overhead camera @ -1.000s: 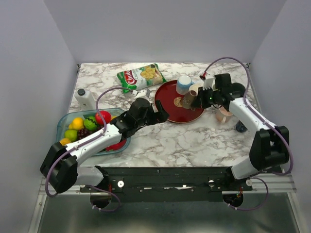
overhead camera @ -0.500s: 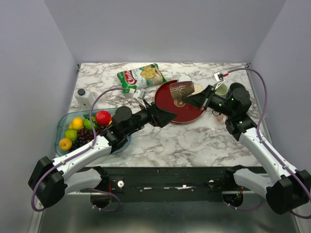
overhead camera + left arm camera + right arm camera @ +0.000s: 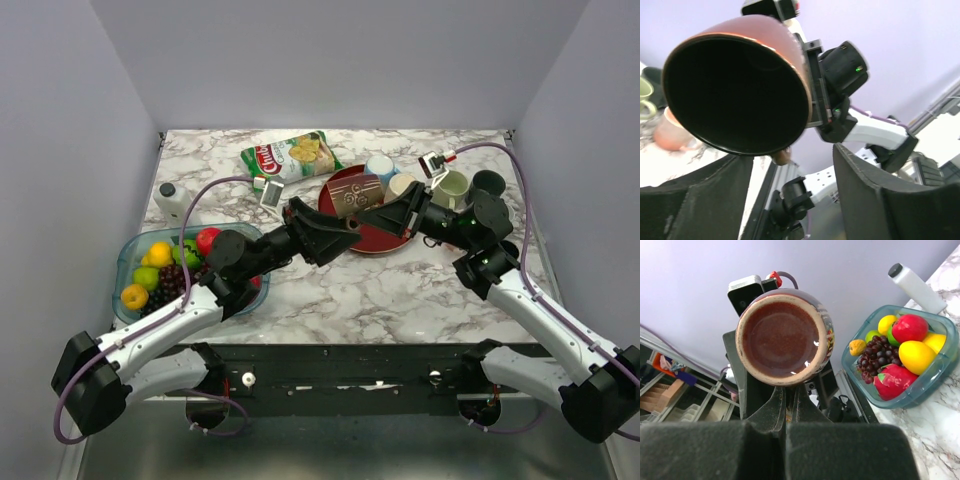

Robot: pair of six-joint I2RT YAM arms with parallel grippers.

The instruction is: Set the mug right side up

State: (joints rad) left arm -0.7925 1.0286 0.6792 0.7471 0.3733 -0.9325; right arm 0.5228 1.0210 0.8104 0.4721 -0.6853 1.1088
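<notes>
- Mug aloft, on its side over the red plate; mouth towards the left gripper;
- right gripper clamped tight on it, base facing that wrist;
- left gripper's jaws partly spread, holding nothing.

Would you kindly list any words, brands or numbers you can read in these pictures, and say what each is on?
On the snack bag: white lettering on a red logo, beginning "Chub".
On the brown mug: a pale swirled pattern, no readable text.
Nothing else carries legible writing.
</notes>
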